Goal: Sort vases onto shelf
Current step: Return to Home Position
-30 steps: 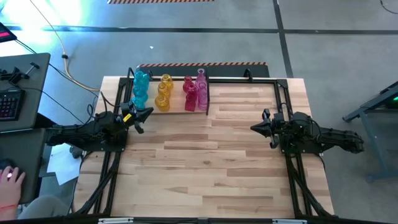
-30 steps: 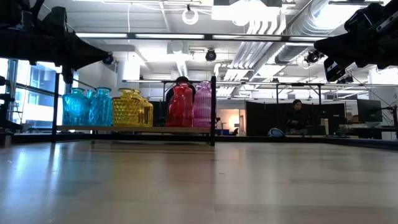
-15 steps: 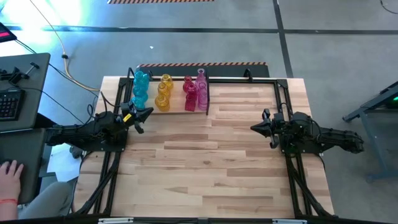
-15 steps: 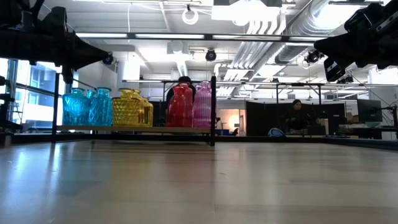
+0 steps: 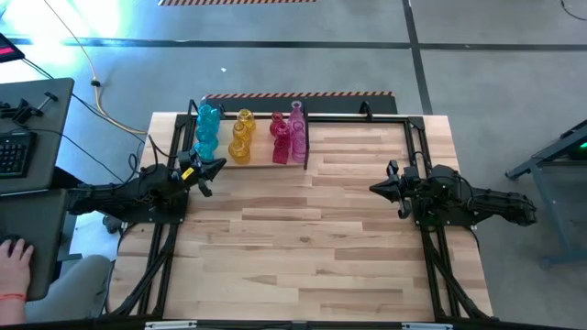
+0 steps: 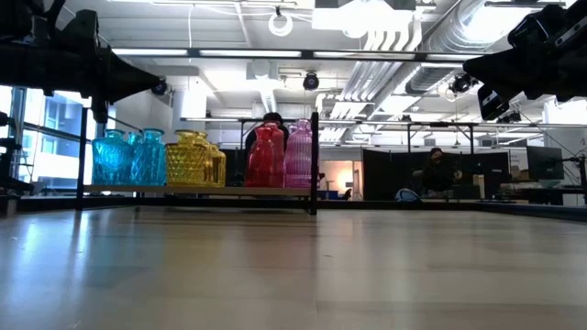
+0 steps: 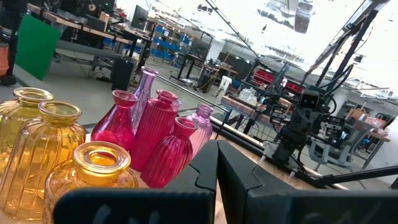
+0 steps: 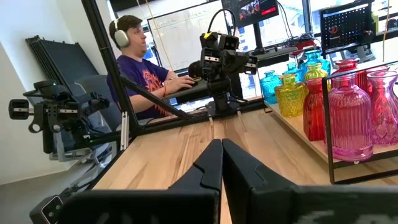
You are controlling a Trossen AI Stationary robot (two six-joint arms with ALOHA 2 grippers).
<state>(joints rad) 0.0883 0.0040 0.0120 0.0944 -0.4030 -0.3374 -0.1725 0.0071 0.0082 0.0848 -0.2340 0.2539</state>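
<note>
The left gripper [image 5: 215, 169] hovers over the left side of the table [image 5: 303, 247] with its fingers [image 7: 199, 180] pressed together, holding nothing. Just ahead of those fingertips stands the shelf [image 6: 197, 191]. The vases sit on it grouped by colour: blue vases [image 5: 207, 128] at the outer end, then yellow vases [image 5: 242, 137], red vases [image 5: 280, 137] and pink vases [image 5: 298, 128]. The right gripper [image 5: 376, 188] hangs over the table's right side, its fingers [image 8: 208, 168] also closed on nothing. The shelf lies well apart from them, ahead and off to one side, pink end nearest. A person [image 8: 140, 68] sits beyond the table.
</note>
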